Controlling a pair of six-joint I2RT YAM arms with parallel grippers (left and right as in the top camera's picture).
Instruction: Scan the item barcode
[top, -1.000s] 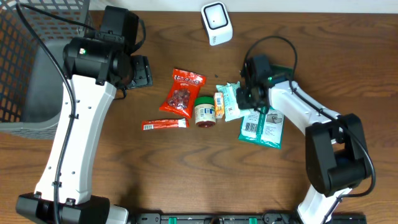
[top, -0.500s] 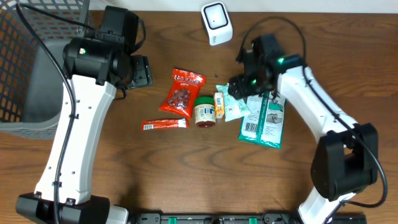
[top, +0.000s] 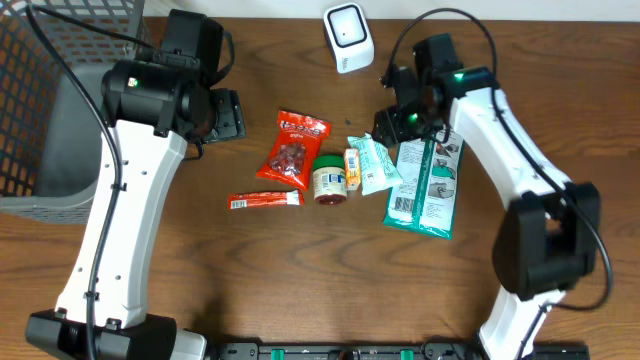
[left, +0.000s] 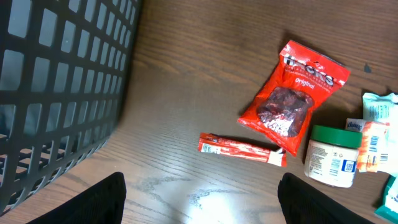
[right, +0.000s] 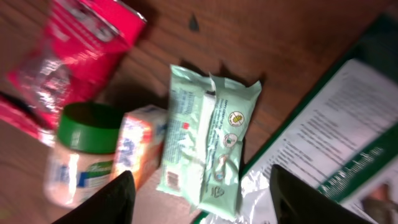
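Note:
Several items lie in a row mid-table: a red snack bag (top: 293, 149), a thin red stick pack (top: 264, 200), a green-lidded jar (top: 329, 179), a small orange box (top: 353, 168), a light green pack (top: 377, 165) and a large green-and-white pack (top: 425, 188). The white scanner (top: 348, 37) stands at the back edge. My right gripper (top: 398, 118) hovers open over the light green pack (right: 208, 146), which lies flat on the table with nothing gripping it. My left gripper (top: 226, 115) hangs open and empty left of the red bag (left: 293, 96).
A grey plastic basket (top: 60, 100) fills the far left corner and shows along the left of the left wrist view as the basket (left: 62, 81). The right arm's cable loops over the table behind the packs.
My right gripper has risen from the packs and moved toward the back, its jaws opening with nothing in them. The left arm has not moved.

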